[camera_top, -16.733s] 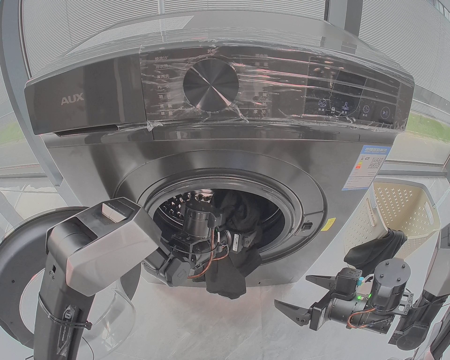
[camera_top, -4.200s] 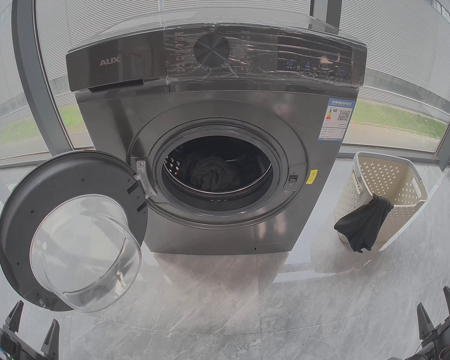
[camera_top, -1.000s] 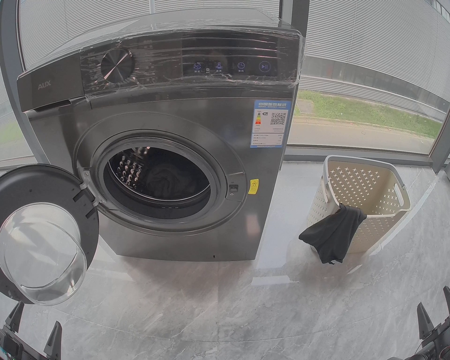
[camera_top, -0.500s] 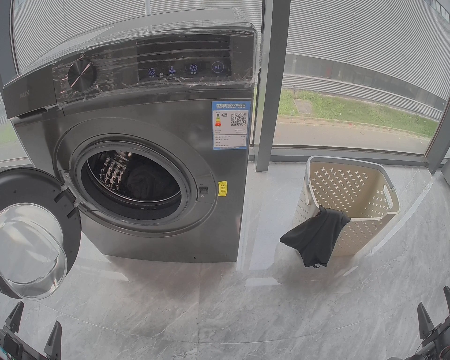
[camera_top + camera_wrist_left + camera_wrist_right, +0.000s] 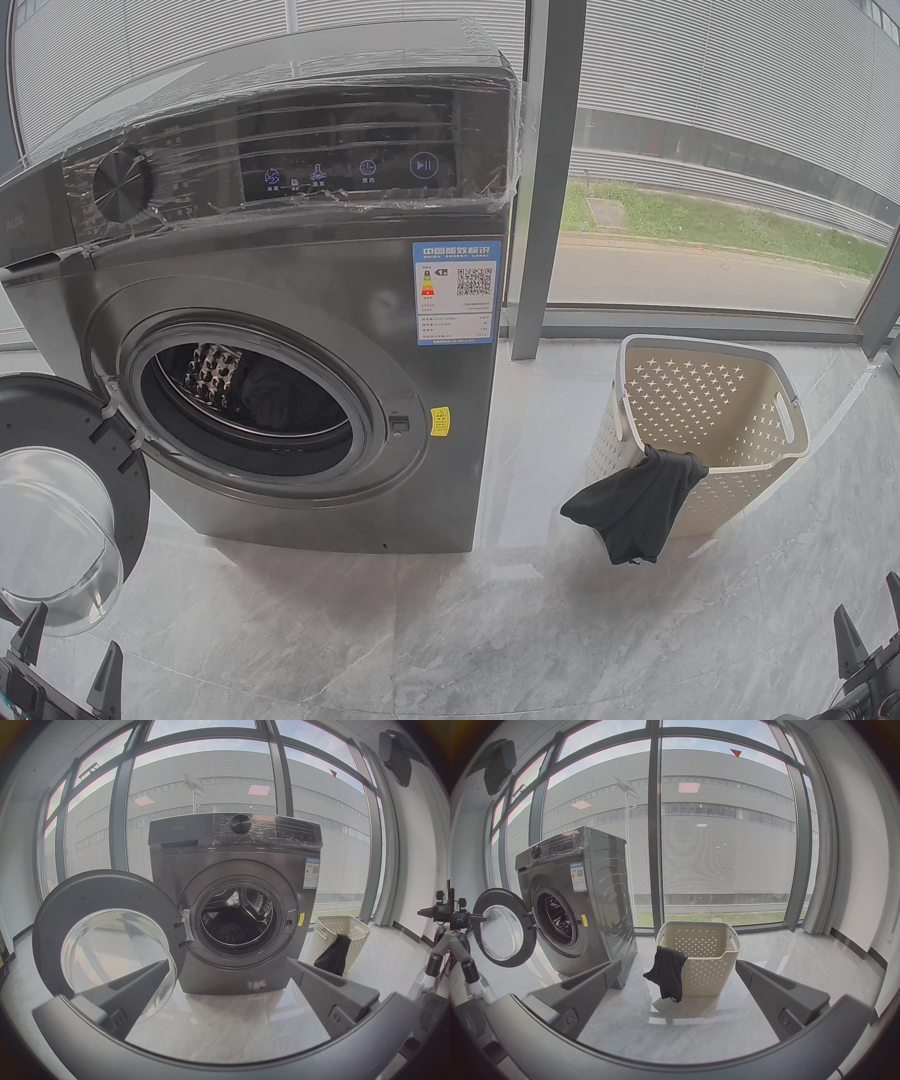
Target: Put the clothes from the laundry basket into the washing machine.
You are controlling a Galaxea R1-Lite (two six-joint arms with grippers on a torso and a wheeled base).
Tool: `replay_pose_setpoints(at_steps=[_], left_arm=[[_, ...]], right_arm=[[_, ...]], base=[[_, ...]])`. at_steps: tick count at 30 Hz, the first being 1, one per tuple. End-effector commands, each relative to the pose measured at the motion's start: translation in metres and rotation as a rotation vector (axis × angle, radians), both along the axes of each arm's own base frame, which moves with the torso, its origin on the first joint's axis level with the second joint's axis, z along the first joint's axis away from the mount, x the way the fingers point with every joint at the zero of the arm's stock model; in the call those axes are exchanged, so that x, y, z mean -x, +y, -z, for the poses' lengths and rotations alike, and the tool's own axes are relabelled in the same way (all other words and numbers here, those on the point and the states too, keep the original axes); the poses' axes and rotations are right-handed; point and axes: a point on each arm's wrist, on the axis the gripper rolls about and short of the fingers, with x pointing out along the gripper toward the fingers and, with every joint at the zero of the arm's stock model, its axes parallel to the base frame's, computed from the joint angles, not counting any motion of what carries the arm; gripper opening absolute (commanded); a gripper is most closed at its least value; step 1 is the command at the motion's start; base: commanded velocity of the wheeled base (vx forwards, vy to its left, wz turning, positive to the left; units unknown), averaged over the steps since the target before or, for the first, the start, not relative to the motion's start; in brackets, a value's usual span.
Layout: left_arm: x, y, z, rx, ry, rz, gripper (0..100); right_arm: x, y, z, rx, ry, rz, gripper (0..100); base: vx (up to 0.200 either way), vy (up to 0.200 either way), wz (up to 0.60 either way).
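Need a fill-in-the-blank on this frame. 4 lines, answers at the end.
1. The washing machine door is ____.
2. A ____ garment hangs over the basket rim.
3. Dark clothes lie inside the machine's ____.
4. The left tool and right tool hold ____.
Answers: open; black; drum; nothing.

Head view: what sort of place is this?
Probably a laundry corner staged in a glass-walled demo or test room: a washing machine with film-wrapped controls, a laundry basket on polished stone floor, full-height windows facing a large building.
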Motion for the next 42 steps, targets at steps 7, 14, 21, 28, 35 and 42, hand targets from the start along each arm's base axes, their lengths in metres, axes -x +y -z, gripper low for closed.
replay_pose_setpoints(at_steps=[7,14,21,28,35,42], left_arm=[[0.0002,0.0002,0.0044,0.002,-0.001,-0.011,100],[0.0002,0.0002,0.0044,0.002,-0.001,-0.011,100],[0.0002,0.0002,0.0043,0.002,-0.003,-0.011,100],[0.0002,0.0002,0.0044,-0.001,-0.001,-0.011,100],[0.0002,0.0002,0.0044,-0.001,-0.001,-0.013,100],[0.0002,0.0002,0.0044,0.0,-0.001,-0.013,100]], right_arm=[[-0.0002,0.0,0.0054,0.001,0.004,0.001,100],[-0.0002,0.0,0.0054,0.001,0.004,0.001,100],[-0.0002,0.0,0.0054,0.001,0.004,-0.001,100],[-0.0002,0.0,0.0054,0.001,0.004,-0.001,100],[-0.0001,0.0,0.0054,0.001,0.003,-0.002,100],[-0.0001,0.0,0.0052,0.001,0.001,-0.002,100]], base=[[0.0,-0.171,0.0],[0.0,-0.2,0.0],[0.0,-0.2,0.0],[0.0,-0.2,0.0],[0.0,-0.171,0.0],[0.0,0.0,0.0]])
